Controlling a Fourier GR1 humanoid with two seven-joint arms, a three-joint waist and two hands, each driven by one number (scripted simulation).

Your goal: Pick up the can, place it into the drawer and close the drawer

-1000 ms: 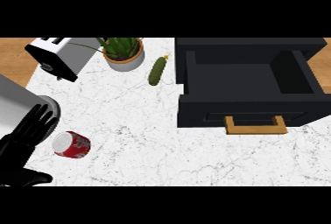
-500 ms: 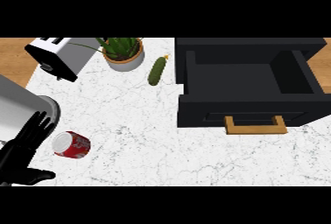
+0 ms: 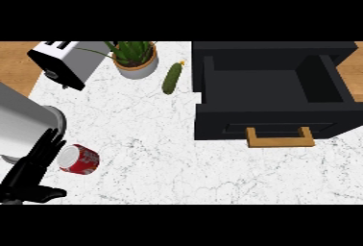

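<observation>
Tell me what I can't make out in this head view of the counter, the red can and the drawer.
- Robot's right hand: not in the head view at all.
- Black left hand: palm and wrist cut off by the lower left edge.
- Red metal can: its left side is close to the left hand's fingers, so contact is unclear.
- Open black drawer: the cabinet top hides its back part.
- White toaster: its top is cut off by the upper edge.

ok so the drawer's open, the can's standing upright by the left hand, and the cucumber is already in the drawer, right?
Not quite. The head view shows the cucumber lying on the counter, left of the drawer and beside the potted plant, not inside it. The rest stands: the drawer is open, and the can stands upright by the left hand.
</observation>
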